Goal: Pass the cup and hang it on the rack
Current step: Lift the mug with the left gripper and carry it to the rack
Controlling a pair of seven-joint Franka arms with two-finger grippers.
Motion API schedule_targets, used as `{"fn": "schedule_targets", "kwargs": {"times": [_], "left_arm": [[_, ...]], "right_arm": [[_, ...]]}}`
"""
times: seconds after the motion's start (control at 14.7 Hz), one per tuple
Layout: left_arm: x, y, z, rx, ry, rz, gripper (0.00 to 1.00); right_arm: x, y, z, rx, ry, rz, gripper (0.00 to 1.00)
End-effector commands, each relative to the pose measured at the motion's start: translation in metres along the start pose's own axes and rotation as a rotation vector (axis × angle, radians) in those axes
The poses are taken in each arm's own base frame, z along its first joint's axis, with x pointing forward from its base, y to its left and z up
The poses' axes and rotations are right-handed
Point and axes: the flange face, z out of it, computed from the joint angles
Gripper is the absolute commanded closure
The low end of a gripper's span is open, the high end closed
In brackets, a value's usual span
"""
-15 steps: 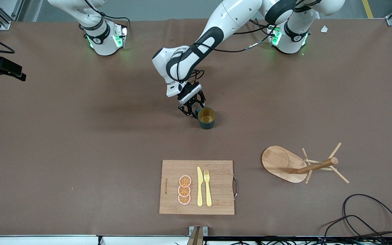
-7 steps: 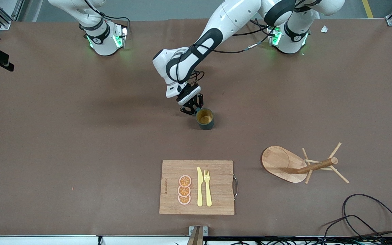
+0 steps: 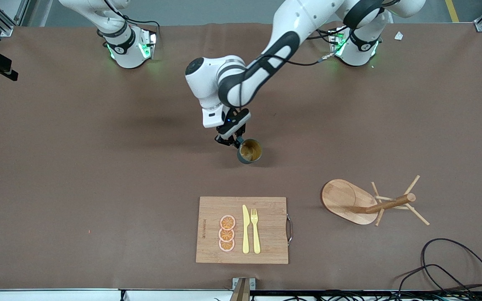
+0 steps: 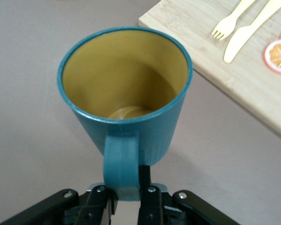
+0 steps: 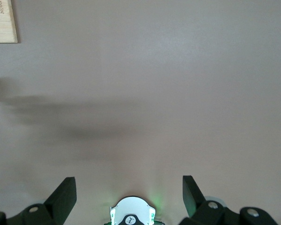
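While the right gripper (image 5: 129, 187) waits with its jaws spread wide and nothing between them, high over bare table at the right arm's end, the work belongs to the left arm. The left gripper (image 3: 229, 141) hangs over the middle of the table, its jaws pinched narrow on the loop handle of the cup (image 3: 249, 151). The cup juts out from the fingertips (image 4: 150, 199) on the side toward the left arm's end, tilted so its yellow inside faces partly up; the front view suggests it is just clear of the table, though I cannot be sure. Below the gripper, nearer the front camera, lies the cutting board (image 3: 266, 209) with its fork (image 3: 256, 230), knife (image 3: 245, 230) and orange slices (image 3: 226, 233). Toward the left arm's end from the gripper, and also nearer the camera, stands the rack (image 3: 370, 202), well apart from the cup.

By my reading the pick-up is done and the carry is beginning. The task names a pass, yet the rack sits on the holding arm's own side. Either way, the grip on the handle is thin, so the cup may swing; the loop must end up open and free to slide over a peg.
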Motion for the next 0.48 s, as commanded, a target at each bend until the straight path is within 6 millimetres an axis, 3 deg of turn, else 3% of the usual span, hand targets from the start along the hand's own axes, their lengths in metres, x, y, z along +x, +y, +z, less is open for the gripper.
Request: {"fn": "schedule_targets", "kwargs": {"times": [0.0, 0.14, 0.41], "left_arm": [[0.065, 0.003, -0.050, -0.031, -0.162, -0.063, 1.00], [0.124, 0.004, -0.082, -0.066, -0.304, -0.112, 1.00], [0.208, -0.002, -0.103, -0.117, -0.524, -0.201, 1.00]], "right_arm": [[-0.007, 0.012, 0.000, 0.016, 0.011, 0.011, 0.00], [-0.006, 0.019, 0.003, 0.033, 0.008, 0.024, 0.00], [-0.002, 0.021, 0.013, 0.035, 0.015, 0.027, 0.00]]}}
